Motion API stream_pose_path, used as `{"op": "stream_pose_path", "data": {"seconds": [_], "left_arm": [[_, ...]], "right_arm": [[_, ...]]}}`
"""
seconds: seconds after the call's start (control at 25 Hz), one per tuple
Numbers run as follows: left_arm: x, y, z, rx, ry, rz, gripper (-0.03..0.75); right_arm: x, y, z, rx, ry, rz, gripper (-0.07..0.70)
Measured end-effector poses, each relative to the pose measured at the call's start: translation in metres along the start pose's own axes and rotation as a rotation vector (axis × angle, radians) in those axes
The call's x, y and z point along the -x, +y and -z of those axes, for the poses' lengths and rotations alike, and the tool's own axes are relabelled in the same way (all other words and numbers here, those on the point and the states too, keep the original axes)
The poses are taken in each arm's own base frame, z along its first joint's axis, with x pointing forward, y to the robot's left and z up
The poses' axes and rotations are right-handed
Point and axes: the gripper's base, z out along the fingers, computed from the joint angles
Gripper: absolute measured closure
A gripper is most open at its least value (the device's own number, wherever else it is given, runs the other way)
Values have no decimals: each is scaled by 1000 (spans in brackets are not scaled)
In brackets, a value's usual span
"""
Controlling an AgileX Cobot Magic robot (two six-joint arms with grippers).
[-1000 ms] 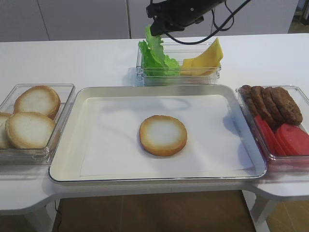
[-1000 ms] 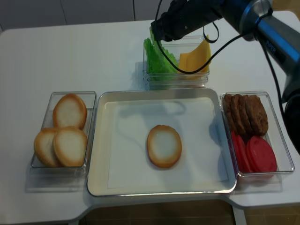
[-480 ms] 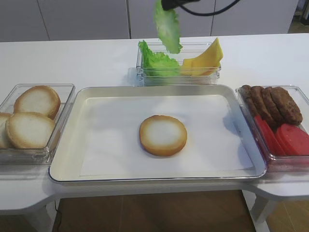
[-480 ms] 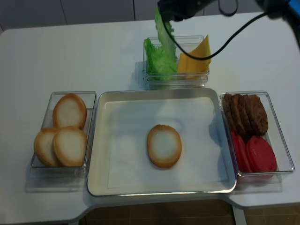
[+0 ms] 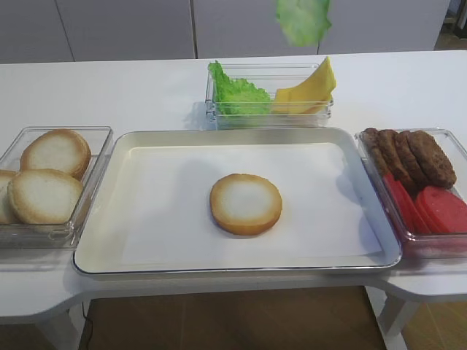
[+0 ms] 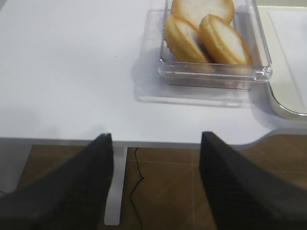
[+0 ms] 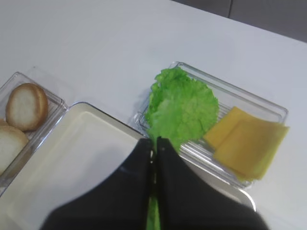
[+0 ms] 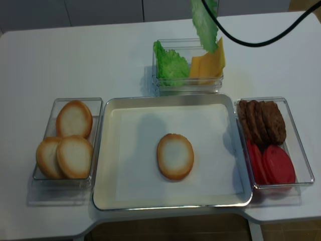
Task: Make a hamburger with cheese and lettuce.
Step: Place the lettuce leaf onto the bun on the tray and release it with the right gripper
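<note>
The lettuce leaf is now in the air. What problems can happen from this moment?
1. The right pincer pinches only the edge of the lettuce leaf, which hangs loose high over the table, so it may slip out.
2. A floppy leaf may land folded or off-centre on the bun in the tray.

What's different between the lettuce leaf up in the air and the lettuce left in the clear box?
The lifted lettuce leaf hangs in mid-air, pinched by the shut right gripper; the lettuce in the box rests in its clear container beside the cheese. The lifted leaf dangles as one loose piece; the boxed lettuce sits bunched against the container's left end. Both are bright green and ruffled.
</note>
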Motion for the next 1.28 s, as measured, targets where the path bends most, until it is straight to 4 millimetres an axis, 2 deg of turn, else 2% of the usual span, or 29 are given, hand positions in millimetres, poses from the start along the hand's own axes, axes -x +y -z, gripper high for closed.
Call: {"op": "stream_pose_path", "data": {"seconds": [0.16, 0.32, 0.44, 0.72, 0.96, 1.12, 1.28], "left_arm": [[0, 0, 0, 0, 0, 0, 288], [0, 0, 0, 0, 0, 0, 288], [0, 0, 0, 0, 0, 0, 288], [0, 0, 0, 0, 0, 0, 288], [0, 0, 0, 0, 0, 0, 288], [0, 0, 0, 0, 0, 0, 288], [0, 0, 0, 0, 0, 0, 288]], "right_arm": [[-15, 6, 17, -47, 45, -14, 621], [-44, 10, 21, -56, 118, -51, 621], [-67, 11, 16, -47, 171, -99, 621], [-103, 8, -10, -64, 271, -169, 621], [-109, 35, -38, -200, 294, -60, 621], [-112, 40, -61, -240, 310, -47, 621], [-114, 34, -82, -263, 328, -44, 621]]}}
